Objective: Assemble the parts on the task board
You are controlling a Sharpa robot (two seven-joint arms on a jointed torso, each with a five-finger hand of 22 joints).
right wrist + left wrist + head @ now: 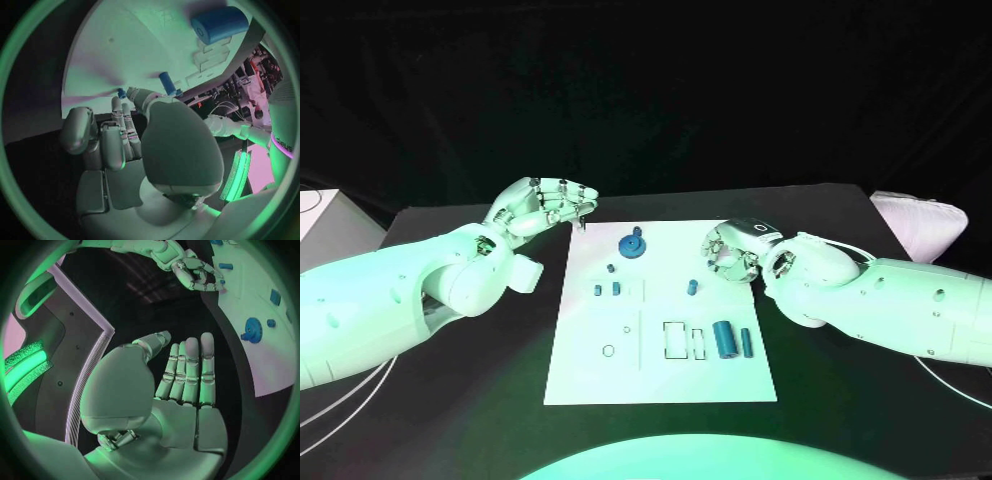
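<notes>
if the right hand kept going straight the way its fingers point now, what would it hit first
Probably the small blue peg on the task board. The right hand hovers at the board's right edge with fingers curled toward the board's middle; that peg lies nearest in line, though depth is unclear and the hand may pass above it.

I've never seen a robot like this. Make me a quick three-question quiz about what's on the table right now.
1. True or false: the left hand holds a blue part.
2. Which lies nearest the board's far edge? A) the blue gear B) the big blue cylinder C) the small ring outline
3. Fill in: the right hand hovers over the board's ____ edge.

Key: 1 false, it holds nothing. 2 A. 3 right.
</notes>
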